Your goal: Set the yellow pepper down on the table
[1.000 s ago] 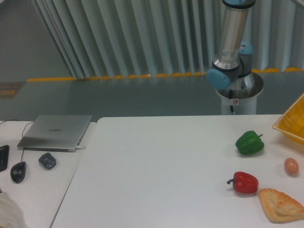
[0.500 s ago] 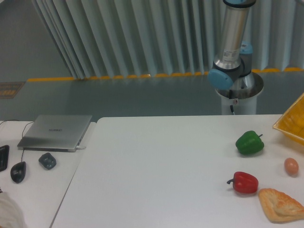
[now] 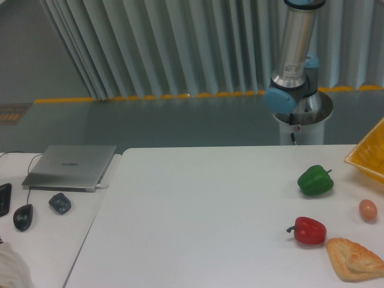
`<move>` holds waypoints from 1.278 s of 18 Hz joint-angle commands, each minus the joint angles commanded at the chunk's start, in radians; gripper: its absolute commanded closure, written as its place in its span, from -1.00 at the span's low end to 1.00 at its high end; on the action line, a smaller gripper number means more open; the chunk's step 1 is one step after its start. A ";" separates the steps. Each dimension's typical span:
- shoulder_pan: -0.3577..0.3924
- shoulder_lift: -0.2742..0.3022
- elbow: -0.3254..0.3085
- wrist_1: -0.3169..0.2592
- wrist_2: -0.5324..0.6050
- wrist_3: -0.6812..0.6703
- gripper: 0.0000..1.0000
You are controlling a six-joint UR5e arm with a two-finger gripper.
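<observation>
You cannot see the yellow pepper or the gripper here. Only the silver robot arm point(image 3: 295, 45) shows, upper right. The big white table point(image 3: 198, 216) waits. Next, I think, bring the pepper down gently.

Arm being shifted slightly rightward

The arm's upright silver tube point(image 3: 295, 42) and its blue-capped elbow joint point(image 3: 282, 99) are being carried a little to the right and slightly upward behind the bench point(image 3: 198, 222); the black mouse point(image 3: 23, 216) stays still.
</observation>
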 joint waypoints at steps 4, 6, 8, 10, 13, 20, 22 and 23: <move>-0.017 -0.018 0.000 0.002 -0.012 0.000 -0.91; -0.021 -0.032 0.003 0.003 -0.012 -0.002 -0.86; -0.023 -0.032 0.015 0.002 -0.012 -0.002 -0.80; -0.032 -0.031 0.034 -0.003 -0.012 -0.023 -0.81; -0.077 -0.015 0.058 -0.015 -0.008 -0.058 -0.91; -0.095 0.008 0.081 -0.066 -0.009 -0.051 -1.00; -0.141 0.003 0.100 -0.064 -0.002 -0.016 -0.97; -0.153 0.003 0.104 -0.067 0.000 0.035 -0.98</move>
